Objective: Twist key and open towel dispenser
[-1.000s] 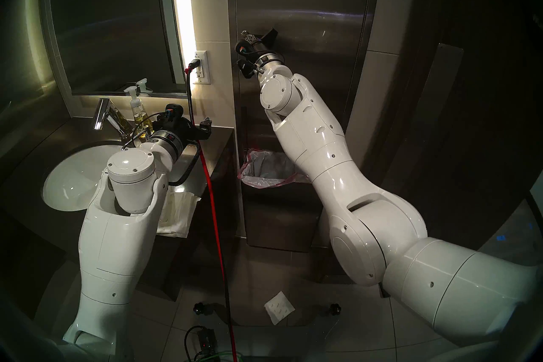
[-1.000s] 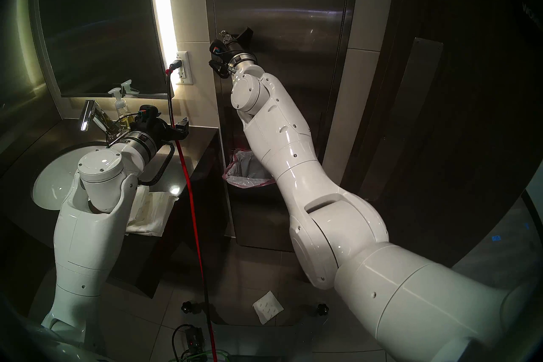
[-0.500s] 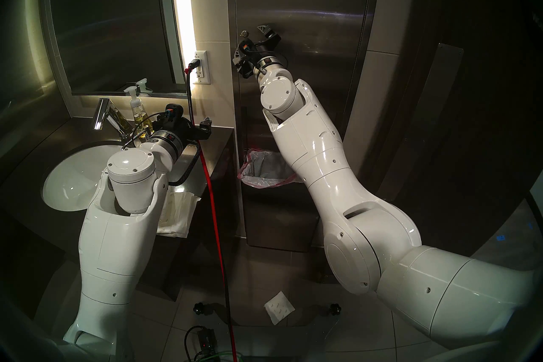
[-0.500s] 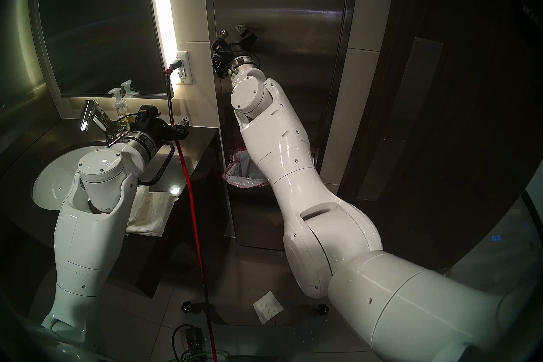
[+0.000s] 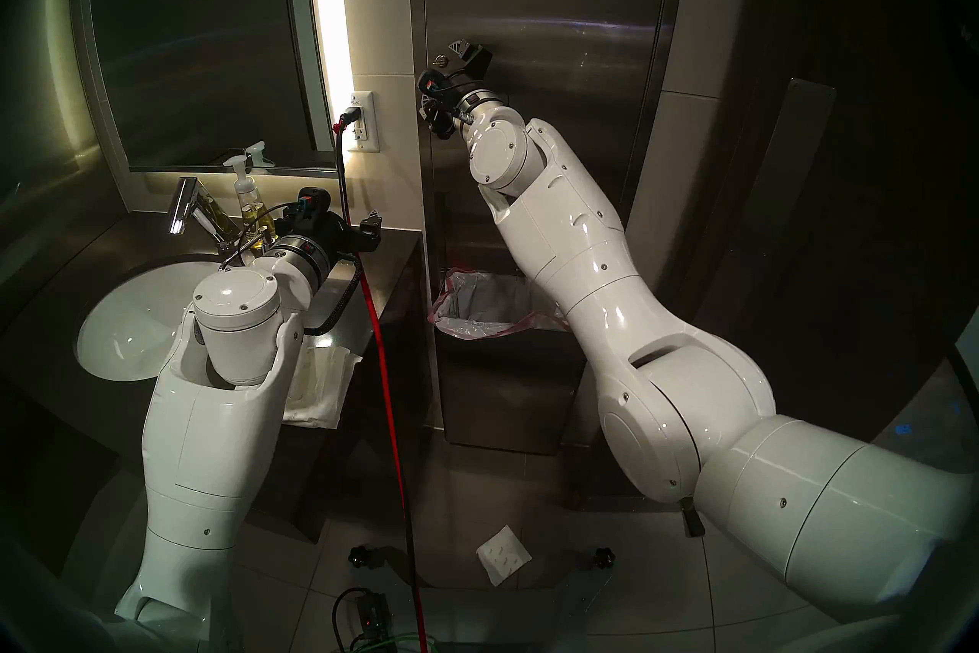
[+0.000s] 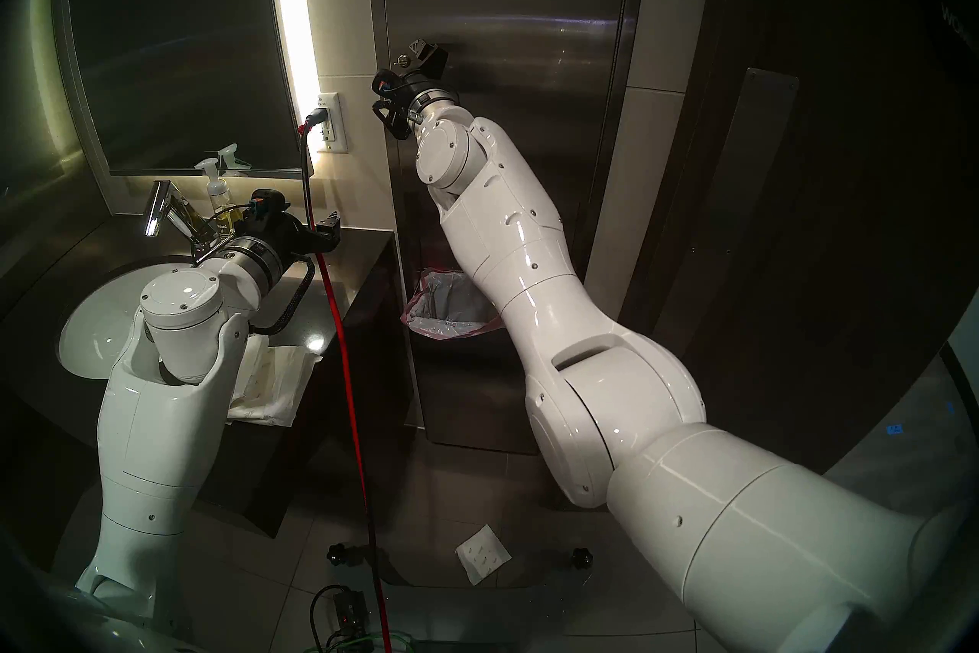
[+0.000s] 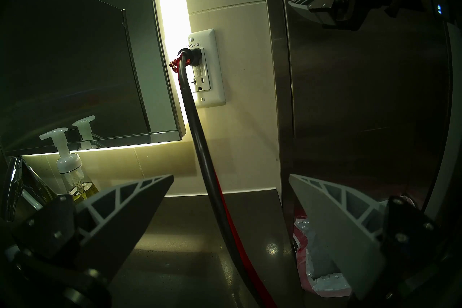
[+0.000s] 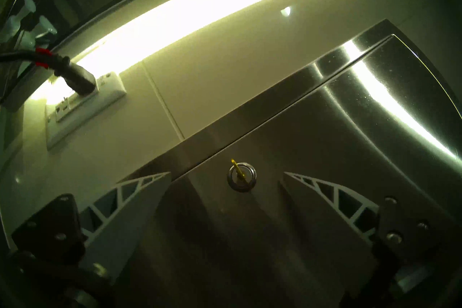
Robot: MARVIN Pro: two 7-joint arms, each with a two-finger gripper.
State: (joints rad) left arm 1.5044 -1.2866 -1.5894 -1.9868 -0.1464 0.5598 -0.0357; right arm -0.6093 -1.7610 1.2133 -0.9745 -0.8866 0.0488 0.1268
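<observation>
The towel dispenser (image 5: pixel 556 26) is a tall brushed-steel wall cabinet, and its door is shut. The small brass key (image 8: pixel 236 167) sticks out of the round silver lock (image 8: pixel 241 177) near the door's left edge; it also shows in the head views (image 5: pixel 439 60) (image 6: pixel 402 61). My right gripper (image 8: pixel 227 175) (image 5: pixel 444 73) is open, close to the door, with one finger on each side of the key and neither touching it. My left gripper (image 7: pixel 230 176) (image 5: pixel 372 227) is open and empty over the counter, left of the dispenser.
A steel waste bin with a pink-edged liner (image 5: pixel 477 307) sits below the door under my right forearm. A black and red cable (image 5: pixel 381 344) hangs from the wall outlet (image 5: pixel 363 122). To the left are the sink (image 5: pixel 132 318), soap bottle (image 5: pixel 249 201), mirror (image 5: pixel 201 42) and folded towels (image 5: pixel 323 387).
My right gripper, closed at the key a second ago, has opened almost in place, with the key now between its fingers. The left arm has not moved.
</observation>
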